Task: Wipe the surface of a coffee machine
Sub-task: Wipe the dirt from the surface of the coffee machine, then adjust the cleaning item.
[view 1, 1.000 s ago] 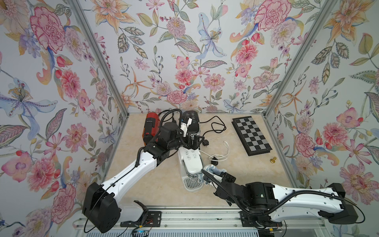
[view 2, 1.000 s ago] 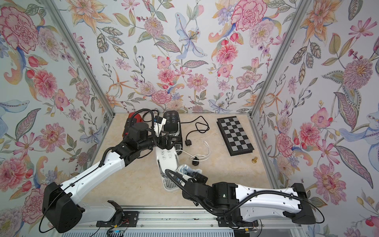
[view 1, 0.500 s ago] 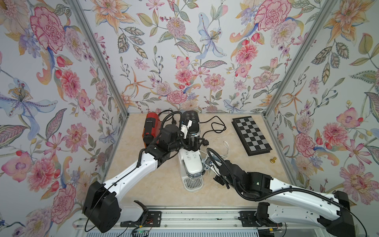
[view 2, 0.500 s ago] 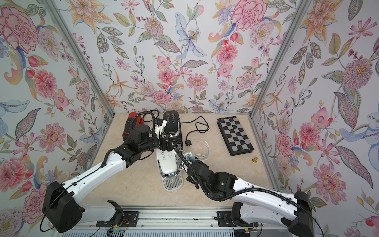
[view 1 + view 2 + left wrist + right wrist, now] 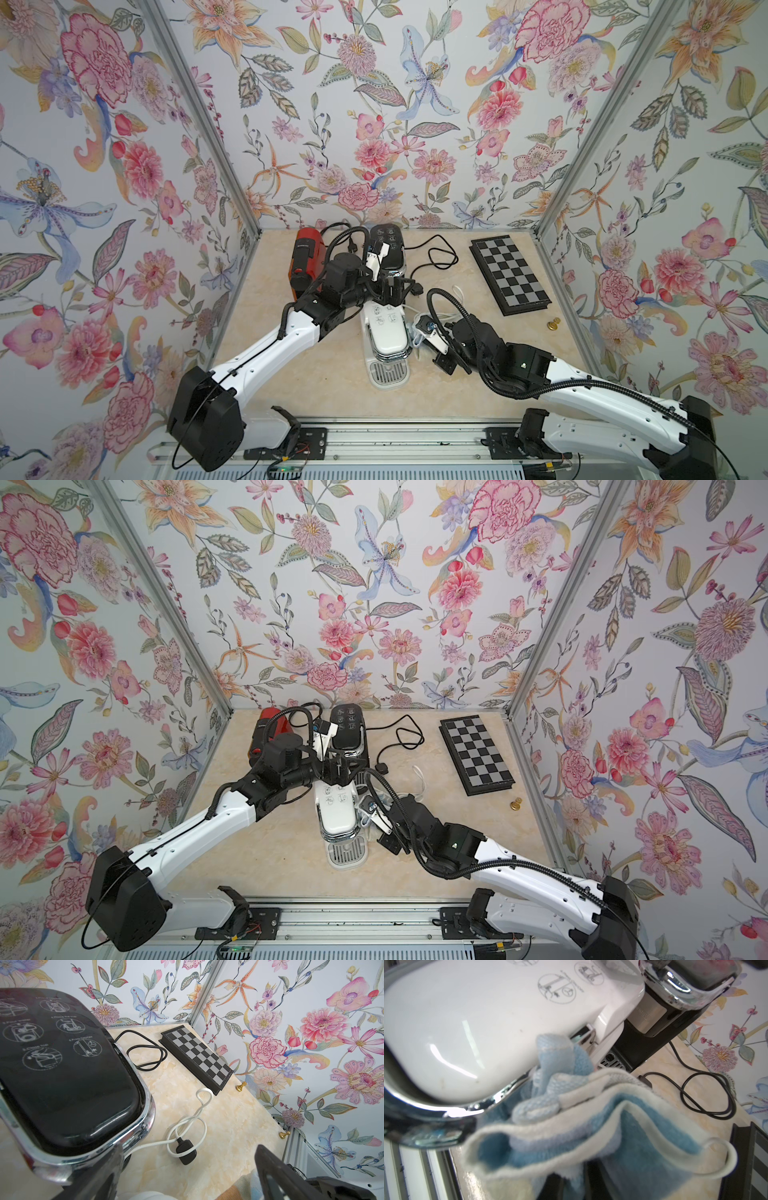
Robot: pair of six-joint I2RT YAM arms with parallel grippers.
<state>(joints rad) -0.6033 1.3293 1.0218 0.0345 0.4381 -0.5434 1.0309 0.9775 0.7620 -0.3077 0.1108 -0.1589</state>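
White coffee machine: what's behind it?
A black coffee machine stands directly behind the white coffee machine, lid pictograms visible. The left gripper, jaws open, covers the junction in both top views, so whether the two machines touch cannot be seen.

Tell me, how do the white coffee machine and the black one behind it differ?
The white coffee machine stands nearer the front; the black coffee machine sits behind it, nearer the back wall. The white one has a blue-and-white cloth against its side; the black one has none. Both have chrome trim and printed instruction pictures on top.
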